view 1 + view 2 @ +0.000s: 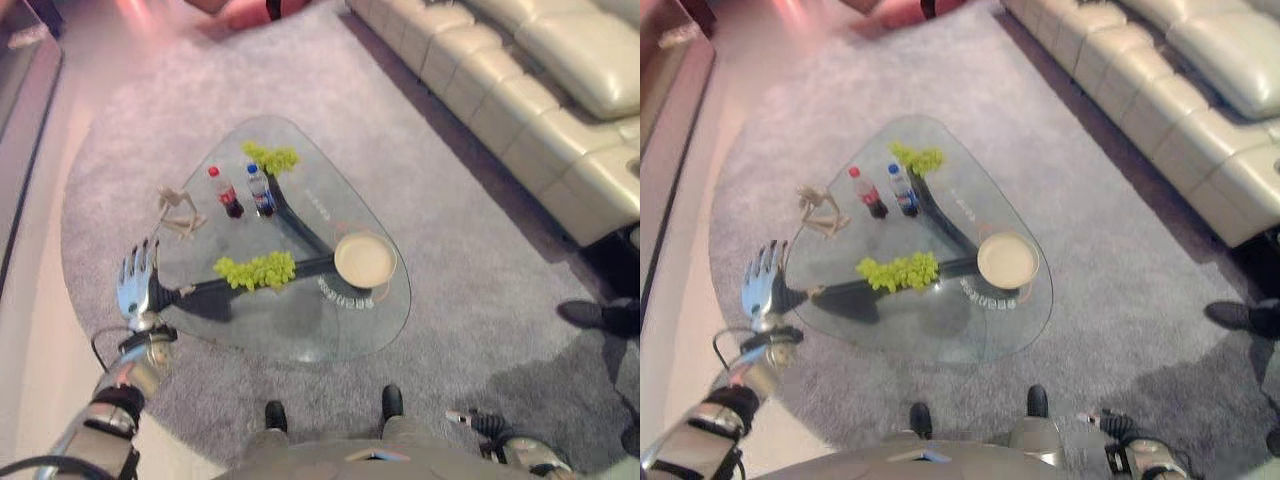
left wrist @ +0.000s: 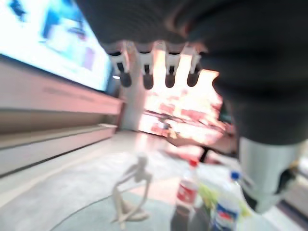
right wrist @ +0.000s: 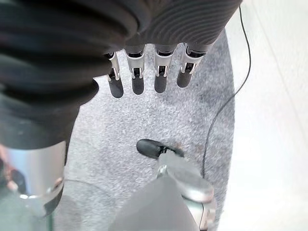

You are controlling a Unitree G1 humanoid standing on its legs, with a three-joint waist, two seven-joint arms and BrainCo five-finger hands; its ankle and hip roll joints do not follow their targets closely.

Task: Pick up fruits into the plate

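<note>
Two bunches of green grapes lie on the glass table (image 1: 300, 325). One bunch (image 1: 257, 270) is near the front middle, the other bunch (image 1: 272, 156) is at the far end. A round beige plate (image 1: 364, 259) sits empty to the right of the near bunch. My left hand (image 1: 135, 282) is raised at the table's left edge, left of the near grapes and apart from them. It is open, with straight spread fingers (image 2: 144, 67), and holds nothing. My right hand (image 1: 1122, 440) hangs low at my right side over the carpet, with straight fingers (image 3: 163, 62), open and empty.
A red-capped cola bottle (image 1: 226, 192) and a blue-capped bottle (image 1: 260, 190) stand between the two bunches. A small wooden figure (image 1: 178, 212) sits at the table's left. A cream sofa (image 1: 530, 90) runs along the right. A person's dark shoe (image 1: 598, 315) is at the right edge.
</note>
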